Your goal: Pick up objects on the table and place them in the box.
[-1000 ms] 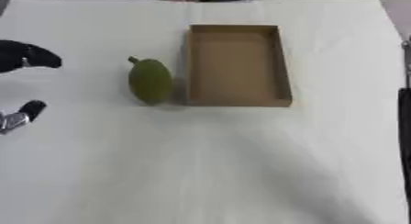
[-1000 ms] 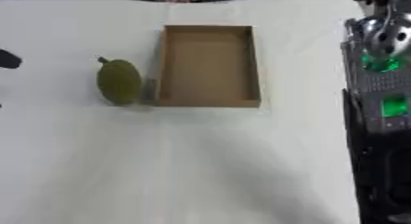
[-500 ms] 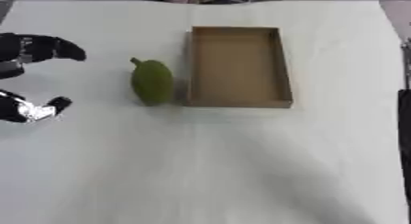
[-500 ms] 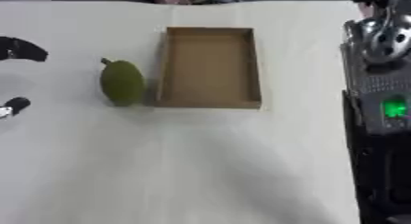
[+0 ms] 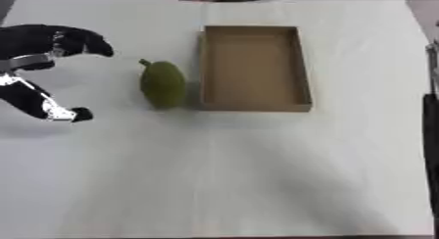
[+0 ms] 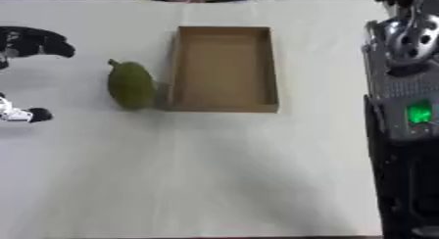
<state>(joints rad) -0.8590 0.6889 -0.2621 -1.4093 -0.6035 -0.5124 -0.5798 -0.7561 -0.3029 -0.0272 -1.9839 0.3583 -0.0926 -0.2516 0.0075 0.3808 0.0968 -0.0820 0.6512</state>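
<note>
At the left edge the left hand (image 5: 38, 69) hangs over the white table (image 5: 257, 174), spread wide with fingers up top and thumb down low, holding nothing. Next comes one green fruit (image 5: 163, 83) lying just beside the left wall of one brown box (image 5: 254, 66), which has nothing in it and no words to read. The right eye view shows more of the right arm (image 6: 407, 115), with a green light; its hand cannot be seen.
</note>
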